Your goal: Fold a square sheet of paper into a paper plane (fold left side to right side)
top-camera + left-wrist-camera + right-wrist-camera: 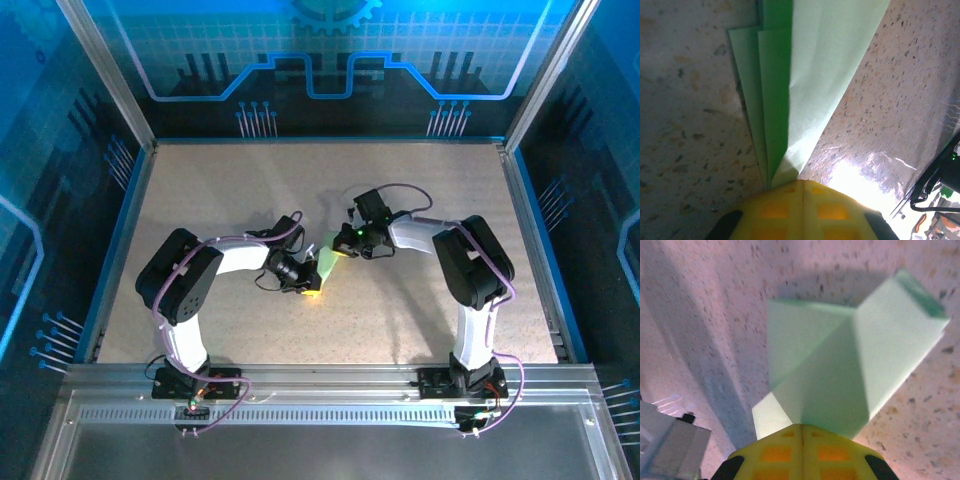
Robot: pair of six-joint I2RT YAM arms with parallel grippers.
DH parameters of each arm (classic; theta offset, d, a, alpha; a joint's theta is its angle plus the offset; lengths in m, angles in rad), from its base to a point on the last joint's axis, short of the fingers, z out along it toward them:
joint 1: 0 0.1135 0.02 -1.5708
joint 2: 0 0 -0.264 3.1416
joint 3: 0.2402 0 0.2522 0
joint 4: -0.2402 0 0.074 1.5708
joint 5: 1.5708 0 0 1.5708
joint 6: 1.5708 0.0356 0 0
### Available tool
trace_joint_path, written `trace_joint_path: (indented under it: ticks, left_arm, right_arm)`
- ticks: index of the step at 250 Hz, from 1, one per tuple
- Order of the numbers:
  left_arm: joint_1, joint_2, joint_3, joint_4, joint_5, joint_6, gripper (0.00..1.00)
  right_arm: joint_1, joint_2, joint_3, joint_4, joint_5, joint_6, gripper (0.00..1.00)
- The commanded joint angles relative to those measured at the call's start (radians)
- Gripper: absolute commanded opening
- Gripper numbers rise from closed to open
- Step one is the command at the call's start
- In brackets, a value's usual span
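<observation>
The pale green paper plane (326,266) sits at the middle of the table between my two grippers. In the left wrist view its layered folds (805,75) fan out from a narrow end that runs in under my left gripper (802,184), whose yellow jaws are pressed together on it. My left gripper (305,283) is at the paper's near end. In the right wrist view the plane (840,355) shows a centre crease and raised facets casting a shadow on the table. My right gripper (802,426) is shut on its edge. My right gripper (345,243) is at the far end.
The speckled beige tabletop (420,310) has a metal frame and blue-lit walls around it (130,110). A bright glare lies on the table (860,175) beside the left jaws. Part of the other arm and its cable (940,185) shows at the right edge of the left wrist view.
</observation>
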Motion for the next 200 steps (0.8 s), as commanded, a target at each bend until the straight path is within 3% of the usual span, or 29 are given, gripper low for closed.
trace_joint_path:
  ticks: [1, 144, 200]
  left_arm:
    - [-0.007, 0.027, -0.034, -0.050, -0.088, 0.024, 0.00]
    - [-0.002, -0.074, 0.036, -0.029, 0.021, -0.038, 0.01]
    - [-0.002, -0.033, 0.120, -0.044, 0.046, -0.053, 0.01]
  right_arm:
    - [-0.015, 0.030, 0.041, -0.031, -0.009, -0.012, 0.02]
    - [-0.025, 0.111, 0.025, -0.078, 0.027, -0.026, 0.02]
    - [-0.024, 0.117, 0.021, -0.090, 0.035, -0.036, 0.01]
